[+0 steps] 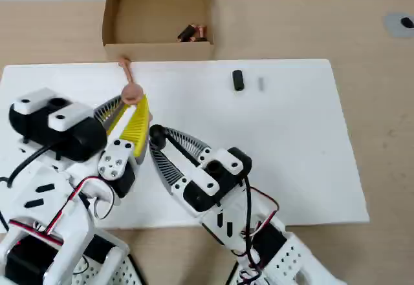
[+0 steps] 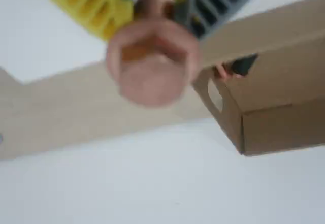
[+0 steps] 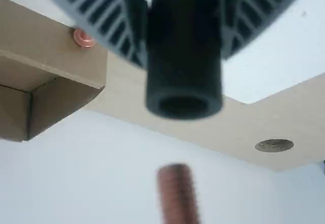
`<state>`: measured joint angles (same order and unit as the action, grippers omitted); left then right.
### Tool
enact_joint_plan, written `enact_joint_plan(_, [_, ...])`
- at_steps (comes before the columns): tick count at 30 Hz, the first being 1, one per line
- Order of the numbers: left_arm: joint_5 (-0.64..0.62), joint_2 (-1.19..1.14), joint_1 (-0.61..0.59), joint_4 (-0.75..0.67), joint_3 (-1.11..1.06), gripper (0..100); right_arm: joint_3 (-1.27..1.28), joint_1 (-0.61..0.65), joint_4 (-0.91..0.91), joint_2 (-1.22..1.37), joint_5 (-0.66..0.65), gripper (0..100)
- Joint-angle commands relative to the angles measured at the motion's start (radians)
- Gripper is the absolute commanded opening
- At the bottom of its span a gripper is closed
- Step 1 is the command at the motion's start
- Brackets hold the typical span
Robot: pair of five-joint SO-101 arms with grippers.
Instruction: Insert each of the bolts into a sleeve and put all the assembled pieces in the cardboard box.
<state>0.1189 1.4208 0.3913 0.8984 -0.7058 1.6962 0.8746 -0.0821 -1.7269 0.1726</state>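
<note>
My left gripper (image 1: 134,107), with one yellow and one grey finger, is shut on a copper bolt (image 1: 131,90); its round head (image 2: 152,66) faces the left wrist camera. My right gripper (image 1: 155,136) sits just to the right of it, shut on a black sleeve (image 3: 184,56) whose open bore faces outward. The two grippers are close together but apart. A second black sleeve (image 1: 238,79) lies on the white mat. The cardboard box (image 1: 156,51) stands beyond the mat's far edge, with assembled pieces (image 1: 193,33) inside. A copper threaded shaft (image 3: 177,193) shows close to the right wrist camera.
The white mat (image 1: 291,156) covers the wooden table. A small grey object (image 1: 261,83) lies right of the loose sleeve. A round grommet (image 1: 401,23) sits in the tabletop at far right. The mat's right half is open room.
</note>
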Motion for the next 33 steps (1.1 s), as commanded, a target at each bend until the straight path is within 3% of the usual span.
enact_joint_plan(1, [-0.014,0.007,-0.011,-0.032,0.006,1,0.002,0.007,0.023,-0.016,0.006,0.9])
enact_joint_plan(33, [-0.048,0.001,0.032,0.051,0.061,1,0.002,0.007,0.021,-0.015,0.006,0.9])
